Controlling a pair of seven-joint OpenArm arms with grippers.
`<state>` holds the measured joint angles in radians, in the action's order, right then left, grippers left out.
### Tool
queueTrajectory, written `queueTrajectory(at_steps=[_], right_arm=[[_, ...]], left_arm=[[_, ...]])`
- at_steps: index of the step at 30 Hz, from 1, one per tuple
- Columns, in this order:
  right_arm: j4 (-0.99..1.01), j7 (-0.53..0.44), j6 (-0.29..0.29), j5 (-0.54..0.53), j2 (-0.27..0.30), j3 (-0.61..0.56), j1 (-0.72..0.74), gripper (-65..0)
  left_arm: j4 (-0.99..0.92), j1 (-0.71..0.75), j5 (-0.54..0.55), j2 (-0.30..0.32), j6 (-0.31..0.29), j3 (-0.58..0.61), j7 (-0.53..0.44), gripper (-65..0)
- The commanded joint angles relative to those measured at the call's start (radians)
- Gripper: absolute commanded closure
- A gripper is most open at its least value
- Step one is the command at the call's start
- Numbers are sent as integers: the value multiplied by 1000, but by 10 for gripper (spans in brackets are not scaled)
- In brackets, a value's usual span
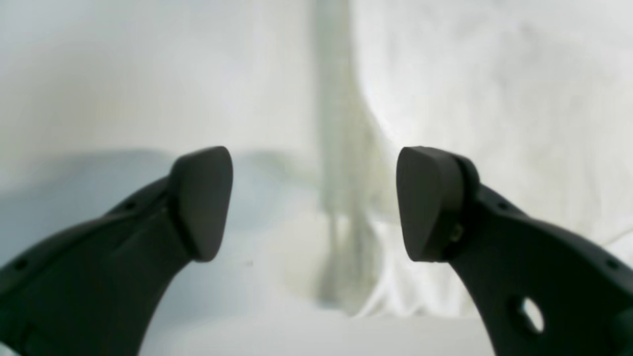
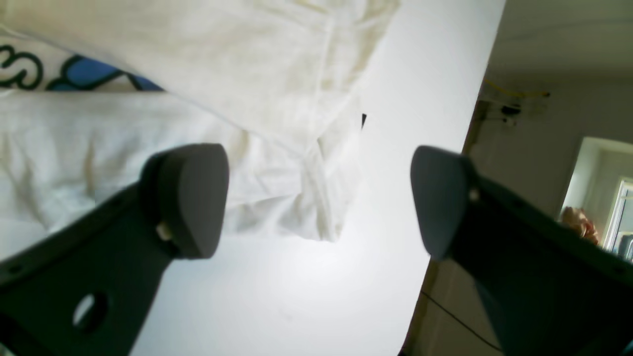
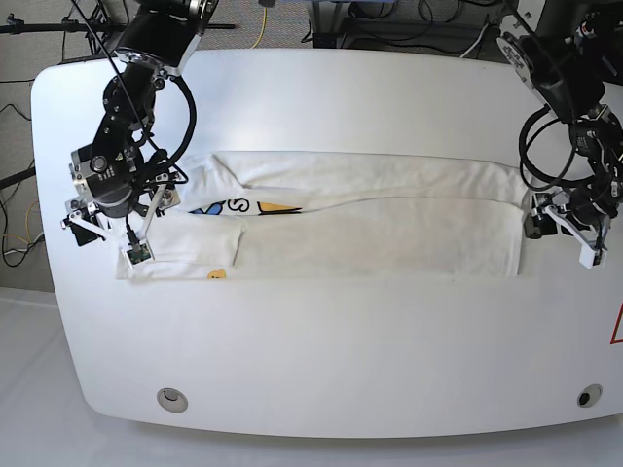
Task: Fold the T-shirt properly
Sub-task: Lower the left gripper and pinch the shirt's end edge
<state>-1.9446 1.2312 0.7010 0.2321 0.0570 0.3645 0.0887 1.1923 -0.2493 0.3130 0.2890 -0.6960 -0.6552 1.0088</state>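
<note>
Here the T-shirt (image 3: 370, 229) lies folded lengthwise on the table (image 3: 321, 341), both arms' fingers spread wide, empty.

T-shirt (image 3: 389, 233): soft white cloth, matt, finely creased; weave looks slightly rough in right wrist view; printed graphic (image 3: 234, 206) flat, blue, yellow and black ink. Table (image 3: 321, 350): smooth white top, faint sheen, soft glare patch in right wrist view. Left gripper (image 1: 314, 202): dark matt plastic jaws, smooth rounded pads, small holes along arms. Right gripper (image 2: 319, 200): same dark matt plastic, light screw head by each pad. Arms in base view: black housings, glossy black cables (image 3: 531, 146).
</note>
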Motion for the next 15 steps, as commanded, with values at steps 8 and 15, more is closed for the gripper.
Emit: queueTrajectory(at_steps=[8,15], right_arm=[[-7,-28,-3,9,6,7,16,-547],[-9,-30,-3,6,-1,4,15,-545]], left_arm=[[44,-16,-25,23,-2,48,-45,-498],[46,-13,-52,28,-2,78,-65,-500]])
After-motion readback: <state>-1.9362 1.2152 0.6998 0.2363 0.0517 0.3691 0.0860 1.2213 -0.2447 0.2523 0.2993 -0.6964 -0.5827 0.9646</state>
